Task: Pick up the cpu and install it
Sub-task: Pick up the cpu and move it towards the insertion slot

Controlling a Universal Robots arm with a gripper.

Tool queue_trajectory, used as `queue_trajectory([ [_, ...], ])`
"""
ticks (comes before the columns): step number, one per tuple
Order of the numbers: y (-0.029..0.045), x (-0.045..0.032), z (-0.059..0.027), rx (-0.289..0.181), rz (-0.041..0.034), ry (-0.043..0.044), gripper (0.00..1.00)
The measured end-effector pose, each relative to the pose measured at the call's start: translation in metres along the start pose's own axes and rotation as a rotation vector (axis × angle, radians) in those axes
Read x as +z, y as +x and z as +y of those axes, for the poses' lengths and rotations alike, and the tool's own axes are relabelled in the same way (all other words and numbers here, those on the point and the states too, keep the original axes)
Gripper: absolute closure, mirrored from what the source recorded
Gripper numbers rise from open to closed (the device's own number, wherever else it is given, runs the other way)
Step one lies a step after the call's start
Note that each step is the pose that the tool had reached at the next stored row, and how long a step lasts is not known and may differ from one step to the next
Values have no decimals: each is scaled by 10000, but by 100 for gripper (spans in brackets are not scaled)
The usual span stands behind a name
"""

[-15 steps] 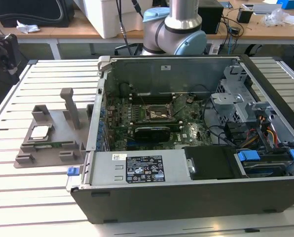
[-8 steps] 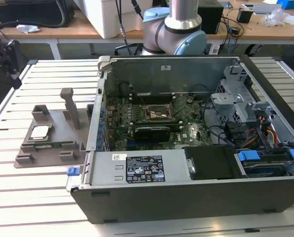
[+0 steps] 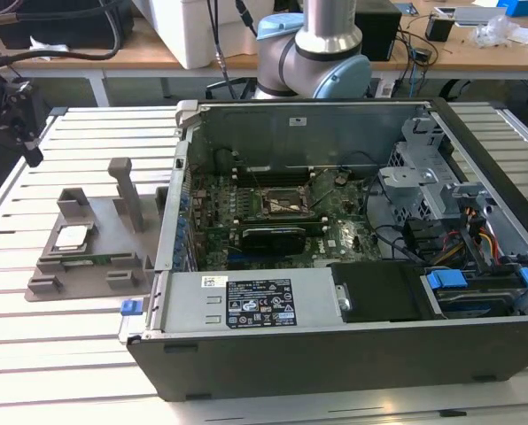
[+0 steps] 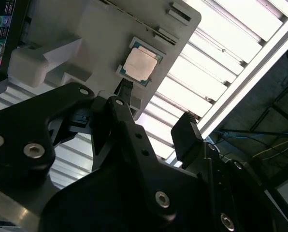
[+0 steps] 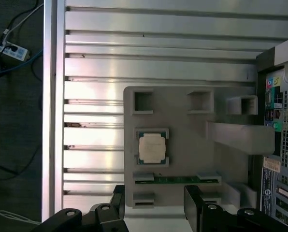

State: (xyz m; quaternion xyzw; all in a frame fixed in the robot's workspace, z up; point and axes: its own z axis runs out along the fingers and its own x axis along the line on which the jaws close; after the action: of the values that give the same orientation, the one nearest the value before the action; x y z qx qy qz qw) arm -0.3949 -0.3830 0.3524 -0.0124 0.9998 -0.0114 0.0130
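The cpu (image 3: 73,235) is a pale silvery square chip lying flat in a recess of a grey holder block (image 3: 100,221) on the slatted table, at the exterior view's left of the open computer case. Both wrist views look down on the cpu (image 5: 152,148) (image 4: 140,65). My gripper (image 5: 156,208) (image 4: 156,113) hangs above the holder block (image 5: 182,121), well clear of the chip. Its black fingers (image 5: 197,205) stand apart with nothing between them. The silvery metal socket frame (image 3: 286,205) sits on the motherboard inside the case.
The open case (image 3: 353,354) has tall walls, a power supply with a white label (image 3: 260,305), drive cages and cables at the exterior view's right. The holder block carries a tall upright post (image 3: 127,190) and a green memory stick (image 5: 175,179). The table edge (image 5: 50,121) runs beside the block.
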Motion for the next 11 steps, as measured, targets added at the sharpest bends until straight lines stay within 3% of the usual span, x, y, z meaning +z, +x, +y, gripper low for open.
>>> queue_trajectory([
  [11, 3, 137, 3, 0, 0, 0, 40],
])
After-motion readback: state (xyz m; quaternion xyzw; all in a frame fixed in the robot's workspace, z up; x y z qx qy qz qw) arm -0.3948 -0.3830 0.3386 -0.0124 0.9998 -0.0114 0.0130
